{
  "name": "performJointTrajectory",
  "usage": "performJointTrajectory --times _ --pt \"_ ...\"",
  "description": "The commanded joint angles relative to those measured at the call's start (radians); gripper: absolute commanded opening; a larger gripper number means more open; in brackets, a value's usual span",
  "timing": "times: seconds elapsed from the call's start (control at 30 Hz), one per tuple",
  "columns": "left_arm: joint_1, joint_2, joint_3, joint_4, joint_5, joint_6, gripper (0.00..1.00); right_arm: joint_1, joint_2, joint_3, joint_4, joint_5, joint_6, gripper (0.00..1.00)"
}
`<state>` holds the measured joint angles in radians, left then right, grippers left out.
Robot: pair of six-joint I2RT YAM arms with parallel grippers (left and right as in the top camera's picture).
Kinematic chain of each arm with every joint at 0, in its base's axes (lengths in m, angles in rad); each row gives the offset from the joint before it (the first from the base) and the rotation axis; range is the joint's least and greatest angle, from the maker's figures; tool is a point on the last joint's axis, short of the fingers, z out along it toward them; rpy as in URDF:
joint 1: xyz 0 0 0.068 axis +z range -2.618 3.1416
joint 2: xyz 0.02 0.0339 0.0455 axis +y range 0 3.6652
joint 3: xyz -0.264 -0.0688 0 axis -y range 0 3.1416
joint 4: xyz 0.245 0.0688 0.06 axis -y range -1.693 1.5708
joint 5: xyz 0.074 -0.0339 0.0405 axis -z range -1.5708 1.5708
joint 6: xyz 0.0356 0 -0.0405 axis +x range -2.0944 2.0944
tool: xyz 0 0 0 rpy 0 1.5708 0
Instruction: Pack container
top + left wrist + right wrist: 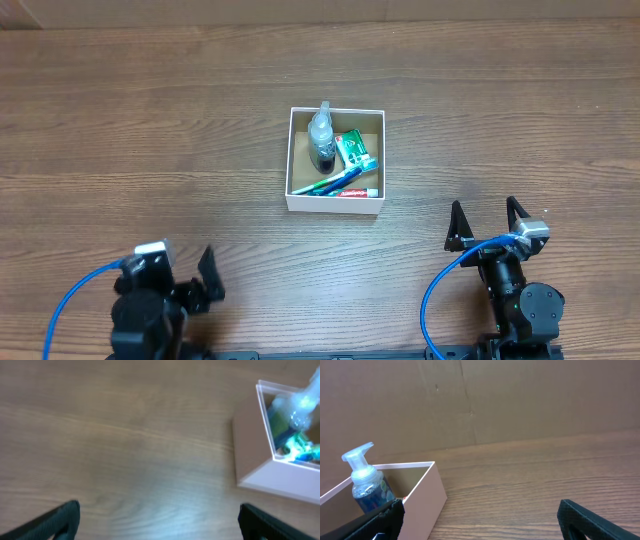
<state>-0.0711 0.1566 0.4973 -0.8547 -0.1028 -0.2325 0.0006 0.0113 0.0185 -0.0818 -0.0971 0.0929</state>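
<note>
Jaws stood wide apart and empty on both arms. The left gripper (160,527) showed its two dark fingertips (62,519) at opposite lower corners of its wrist view, with only bare wood between them. The right gripper (487,222) was spread the same way, its two black fingers forming an open fork above the wooden table (150,120).

The container (334,203), a small square box with white walls and a brown inside, sat on the table near the middle and lay ahead of both arms, well apart from each. It was to the right of the left gripper's line and to the left of the right gripper's.

Inside it a clear pump bottle (322,138) stood upright against the far-left part, its white pump head rising above the rim in the right wrist view. A green packet (355,152) lay just beside the bottle on its right. Blue and green stick-like items (335,182), too small to identify, lay slanted across the near half. A white tube with red print (358,193) lay along the near wall.

A plain brown cardboard backdrop (520,400) rose behind the table's far edge.
</note>
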Motion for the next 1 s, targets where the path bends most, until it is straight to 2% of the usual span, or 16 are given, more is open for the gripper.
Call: performJointTrajectory --times 0.0,0.13,0.17,0.27,0.43,0.97 --pt "0.005 -0.135 -0.227 0.242 0.108 0.045 1.00 0.001 -0.008 -0.010 0.006 0.003 0.004 1.00" --pt "0.005 -0.153 -0.360 0.594 0.154 0.168 1.00 0.001 -0.008 -0.010 0.006 0.003 0.004 1.00" --pt "0.005 -0.153 -0.413 0.757 0.172 0.238 1.00 0.001 -0.008 -0.010 0.006 0.003 0.004 1.00" --pt "0.005 -0.153 -0.492 0.927 0.187 0.289 1.00 0.001 -0.008 -0.010 0.006 0.003 0.004 1.00" --pt "0.005 -0.152 -0.492 0.784 0.203 0.314 1.00 0.001 -0.008 -0.010 0.006 0.003 0.004 1.00" --pt "0.005 -0.146 -0.492 0.787 0.201 0.315 1.00 0.001 -0.008 -0.010 0.006 0.003 0.004 1.00"
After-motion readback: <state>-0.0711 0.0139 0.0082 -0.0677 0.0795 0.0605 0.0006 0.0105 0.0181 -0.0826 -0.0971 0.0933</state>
